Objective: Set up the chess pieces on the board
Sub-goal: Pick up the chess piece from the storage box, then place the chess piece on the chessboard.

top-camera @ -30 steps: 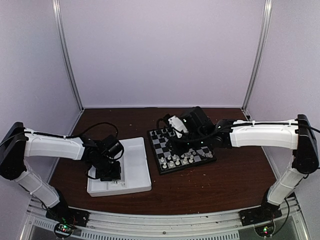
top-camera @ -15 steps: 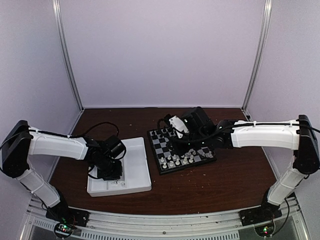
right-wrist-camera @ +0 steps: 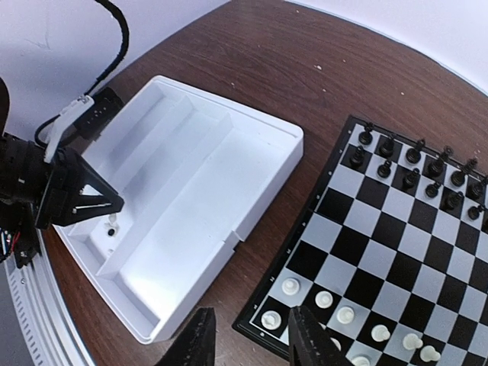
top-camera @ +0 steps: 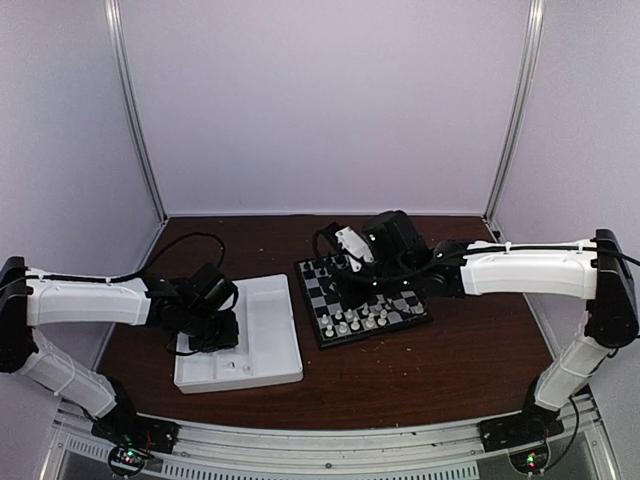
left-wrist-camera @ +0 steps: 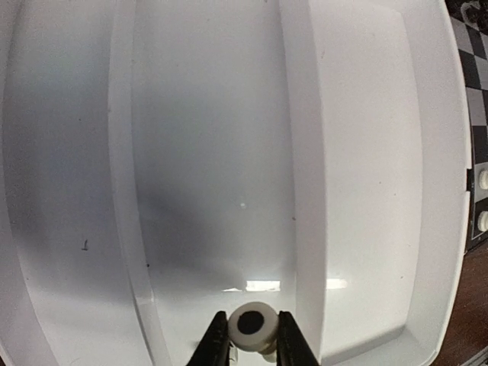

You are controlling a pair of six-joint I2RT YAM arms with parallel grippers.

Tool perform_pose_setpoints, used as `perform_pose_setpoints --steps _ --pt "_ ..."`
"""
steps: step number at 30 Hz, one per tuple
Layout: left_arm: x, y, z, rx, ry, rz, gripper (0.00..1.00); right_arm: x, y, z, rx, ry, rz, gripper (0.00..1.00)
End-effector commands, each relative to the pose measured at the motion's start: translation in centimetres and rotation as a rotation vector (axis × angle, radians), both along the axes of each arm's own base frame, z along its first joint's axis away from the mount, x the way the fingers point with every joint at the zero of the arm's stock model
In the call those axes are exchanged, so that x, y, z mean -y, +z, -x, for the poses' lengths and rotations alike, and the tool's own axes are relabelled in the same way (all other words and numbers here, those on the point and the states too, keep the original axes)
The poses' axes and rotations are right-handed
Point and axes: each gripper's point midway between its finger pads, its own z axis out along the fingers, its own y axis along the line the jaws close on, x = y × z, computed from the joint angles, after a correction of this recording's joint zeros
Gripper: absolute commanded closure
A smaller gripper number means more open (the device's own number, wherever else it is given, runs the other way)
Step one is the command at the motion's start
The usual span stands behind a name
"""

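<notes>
The board [left-wrist-camera: 476,84] — largely cut off in left wrist view.

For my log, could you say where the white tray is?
In the top view, the white tray lies left of the board, with the left hand inside it.

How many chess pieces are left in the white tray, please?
2. Two white chess pieces sit in the narrow middle compartment of the tray; another is held above them by the left gripper. Others could be hidden beneath that gripper.
</notes>
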Motion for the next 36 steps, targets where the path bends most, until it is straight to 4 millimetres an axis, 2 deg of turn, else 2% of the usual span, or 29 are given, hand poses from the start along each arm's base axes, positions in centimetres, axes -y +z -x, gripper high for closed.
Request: perform_pose_setpoints --steps 1,4,7,11,15,20,24,28,36 --pt "0.5 1.3 -0.8 0.069 0.012 0.052 0.90 -3.7 0.2 1.5 -0.044 0.070 -0.128 0.65" --pt "0.4 1.8 -0.8 0.079 0.022 0.067 0.90 -5.6 -0.1 2.4 -0.047 0.106 -0.130 0.65" --pt "0.9 3.3 -0.9 0.104 0.030 0.121 0.90 -6.9 -0.4 3.3 -0.067 0.150 -0.159 0.64" --pt "1.9 6.2 -1.7 0.168 0.094 0.262 0.88 -8.3 0.3 4.8 -0.070 0.216 -0.234 0.65" --pt "3.0 8.2 -2.2 0.186 0.209 0.460 0.88 -8.9 0.6 5.9 -0.032 0.250 -0.300 0.64" --pt "4.4 9.6 -2.5 0.179 0.306 0.705 0.88 -10.2 -0.1 5.8 -0.069 0.243 -0.362 0.64" --pt "5.5 11.2 -2.8 0.188 0.305 0.807 0.88 -11.6 -0.3 5.9 -0.104 0.265 -0.408 0.62" --pt "6.1 11.6 -2.8 0.174 0.294 0.843 0.88 -12.6 -1.2 5.9 -0.104 0.279 -0.377 0.62" --pt "7.4 10.7 -2.5 0.126 0.272 0.920 0.89 -13.2 -2.6 5.2 -0.093 0.259 -0.339 0.62"
